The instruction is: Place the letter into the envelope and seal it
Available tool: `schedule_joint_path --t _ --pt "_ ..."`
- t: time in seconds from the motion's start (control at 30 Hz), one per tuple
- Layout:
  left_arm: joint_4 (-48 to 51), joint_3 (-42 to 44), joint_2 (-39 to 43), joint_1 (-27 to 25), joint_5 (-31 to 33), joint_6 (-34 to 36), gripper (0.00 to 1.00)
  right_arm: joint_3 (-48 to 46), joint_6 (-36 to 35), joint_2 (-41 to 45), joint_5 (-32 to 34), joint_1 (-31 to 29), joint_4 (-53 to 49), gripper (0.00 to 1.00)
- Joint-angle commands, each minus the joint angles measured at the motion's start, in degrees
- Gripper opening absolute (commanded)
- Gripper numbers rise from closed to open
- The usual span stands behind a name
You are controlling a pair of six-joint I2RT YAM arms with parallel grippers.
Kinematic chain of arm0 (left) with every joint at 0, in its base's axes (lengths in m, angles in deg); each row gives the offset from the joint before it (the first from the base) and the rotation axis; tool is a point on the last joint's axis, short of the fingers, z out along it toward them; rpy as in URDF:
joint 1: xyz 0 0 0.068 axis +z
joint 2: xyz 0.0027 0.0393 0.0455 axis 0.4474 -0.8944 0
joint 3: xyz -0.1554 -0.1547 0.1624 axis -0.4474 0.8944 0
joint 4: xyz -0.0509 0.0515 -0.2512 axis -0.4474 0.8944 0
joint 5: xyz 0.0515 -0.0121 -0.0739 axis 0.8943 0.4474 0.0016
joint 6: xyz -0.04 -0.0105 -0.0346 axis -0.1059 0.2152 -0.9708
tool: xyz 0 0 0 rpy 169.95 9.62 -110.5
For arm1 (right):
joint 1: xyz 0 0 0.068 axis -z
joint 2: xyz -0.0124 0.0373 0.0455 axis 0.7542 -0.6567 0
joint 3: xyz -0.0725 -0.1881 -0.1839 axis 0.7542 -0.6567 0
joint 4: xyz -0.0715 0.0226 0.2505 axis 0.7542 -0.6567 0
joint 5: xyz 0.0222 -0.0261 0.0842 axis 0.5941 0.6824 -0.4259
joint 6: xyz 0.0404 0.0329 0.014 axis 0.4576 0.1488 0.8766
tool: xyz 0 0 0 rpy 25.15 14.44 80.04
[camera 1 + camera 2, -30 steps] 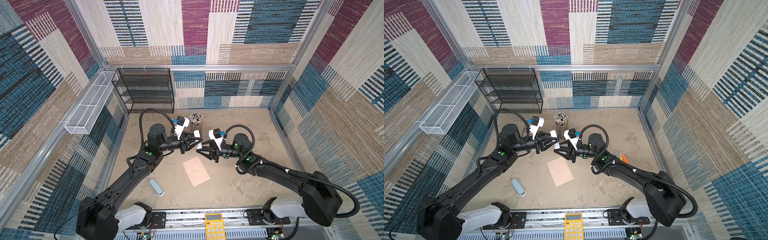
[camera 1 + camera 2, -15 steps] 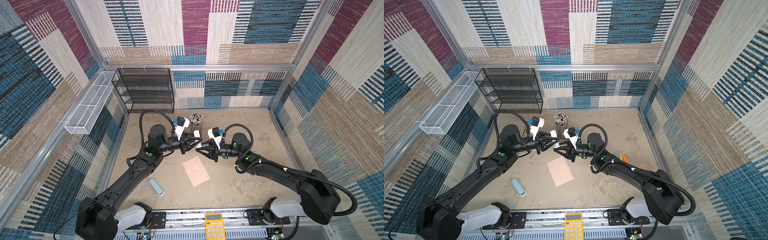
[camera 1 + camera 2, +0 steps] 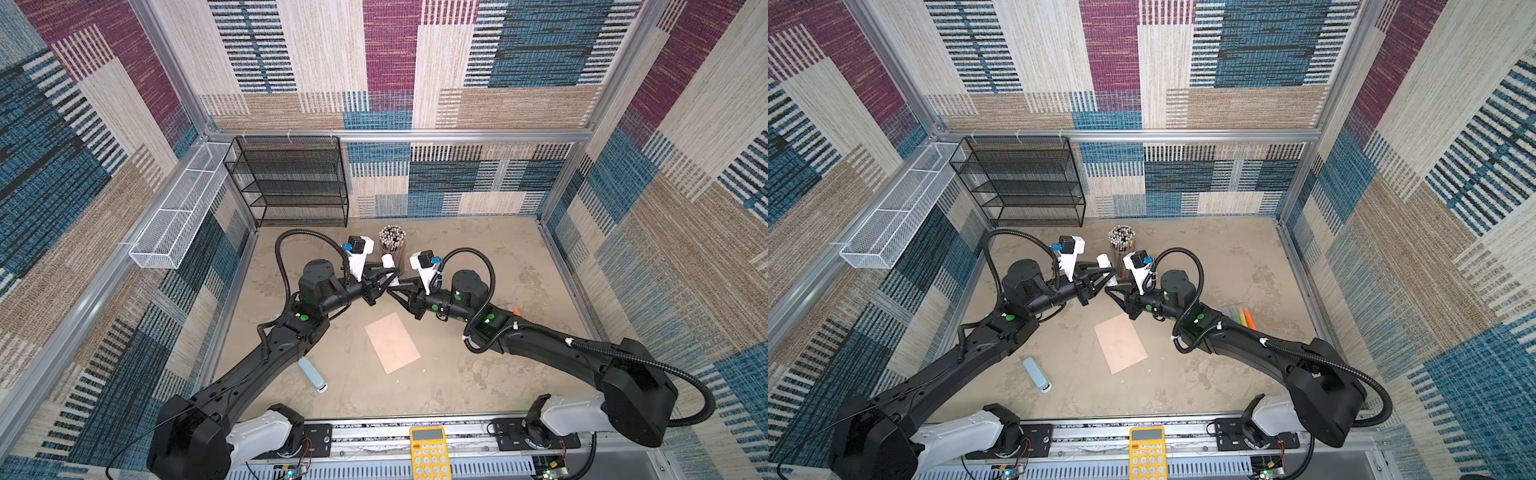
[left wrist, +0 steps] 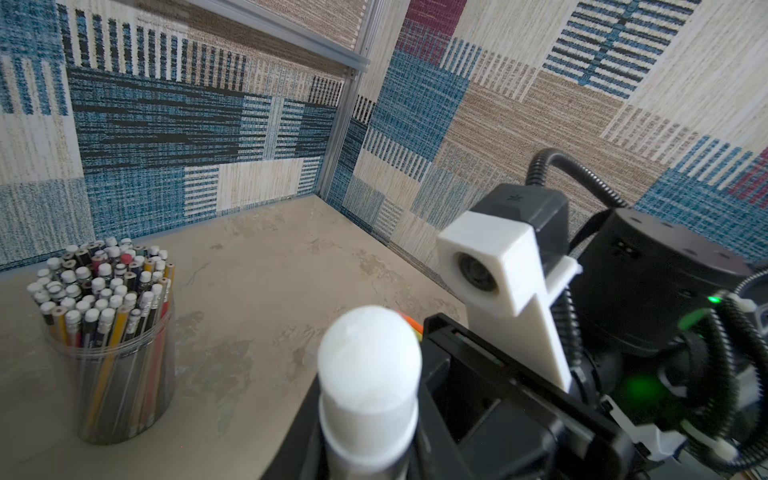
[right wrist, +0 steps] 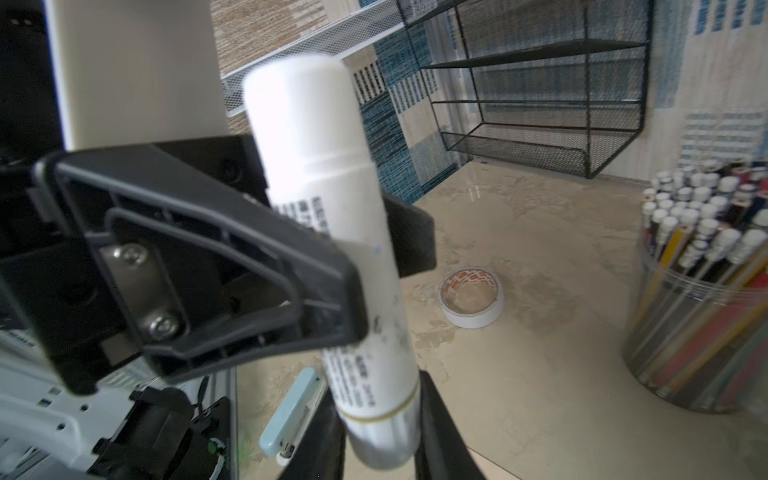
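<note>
The envelope (image 3: 392, 343) (image 3: 1120, 343) lies flat on the table as a plain peach rectangle, with no flap showing. The letter is out of view. Above and behind the envelope my two grippers meet tip to tip over a white glue stick (image 3: 387, 261) (image 5: 316, 145) (image 4: 368, 353). My left gripper (image 3: 390, 275) (image 3: 1111, 272) (image 4: 368, 436) is shut on the stick's middle. My right gripper (image 3: 388, 291) (image 3: 1106, 291) (image 5: 380, 436) has its jaws closed on the stick's lower end.
A clear cup of pencils (image 3: 392, 239) stands just behind the grippers, with a tape roll (image 5: 471, 297) beside it. A light blue stapler (image 3: 311, 374) lies front left and orange markers (image 3: 1246, 318) lie right. A black wire shelf (image 3: 291, 183) is at the back and a yellow calculator (image 3: 428, 453) at the front edge.
My right gripper has moved left to meet the left gripper and closed a little on the glue stick's end. The left arm has shifted and tilted a little, and the envelope has stayed put.
</note>
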Motion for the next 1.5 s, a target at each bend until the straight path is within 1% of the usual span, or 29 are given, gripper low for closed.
schedule_joint_path --t 0.0,0.2,0.3,0.37,0.47,0.5,0.57,0.63,0.73,0.83,0.93,1.0,1.1,1.17,1.2,1.27,1.47 --pt "3.2 -0.6 -1.1 -0.7 6.8 0.7 0.0 1.3 -2.4 0.8 12.1 -3.4 7.2 0.16" --pt "3.9 -1.0 -2.0 -1.4 11.7 -1.1 0.0 1.4 -5.3 -0.4 27.3 -8.6 8.5 0.18" --pt "4.0 -1.0 -2.4 -1.6 13.1 -2.1 0.0 2.9 -7.6 -2.0 31.7 -10.7 7.5 0.22" --pt "3.8 -1.0 -2.4 -1.6 13.2 -2.5 0.0 3.1 -8.1 -2.5 31.9 -11.0 6.9 0.25" --pt "2.5 -0.7 -2.0 -1.2 11.9 -2.6 0.0 1.7 -9.4 -2.0 30.9 -11.0 6.5 0.37" --pt "1.4 -0.4 -1.7 -0.6 10.2 -2.8 0.0 0.8 -10.1 -1.7 30.3 -11.0 6.7 0.42" --pt "-0.4 -0.5 -1.6 1.2 6.3 -4.0 0.0 -1.5 -11.5 -1.3 28.7 -10.9 7.3 0.47" --pt "-1.3 -1.3 -1.9 3.0 1.3 -4.5 0.0 -3.6 -13.3 -0.6 25.4 -10.5 7.5 0.5" --pt "-2.4 -2.2 -2.1 5.0 -6.0 -4.4 0.0 -6.8 -14.5 1.7 16.3 -8.6 8.2 0.52" --pt "-5.3 -1.9 -2.4 6.6 -11.8 -4.9 0.0 -9.2 -13.8 4.0 4.6 -4.4 9.9 0.54" --pt "-8.0 -1.8 -3.5 7.2 -17.4 -5.6 0.0 -10.8 -10.7 4.7 -8.0 2.2 12.9 0.54" --pt "-9.8 -2.1 -4.6 7.2 -21.6 -6.5 0.0 -10.8 -9.7 4.0 -18.3 5.9 15.2 0.55" --pt "-13.8 -1.5 -6.0 7.1 -25.2 -8.7 0.0 -8.5 -9.7 1.3 -31.3 8.9 16.0 0.55" --pt "-18.0 -1.1 -6.6 7.1 -27.1 -10.0 0.0 -7.0 -9.7 -0.7 -37.1 9.7 16.3 0.55" --pt "-19.0 -0.9 -7.0 7.1 -27.8 -10.6 0.0 -6.3 -9.4 -1.7 -39.6 10.0 16.8 0.56" --pt "-20.4 -0.5 -7.3 7.1 -28.6 -11.0 0.0 -5.2 -9.1 -3.1 -42.4 10.4 17.1 0.56" --pt "-21.8 -0.1 -7.6 7.0 -29.7 -11.6 0.0 -5.4 -7.2 -3.9 -42.0 11.1 21.9 0.58"
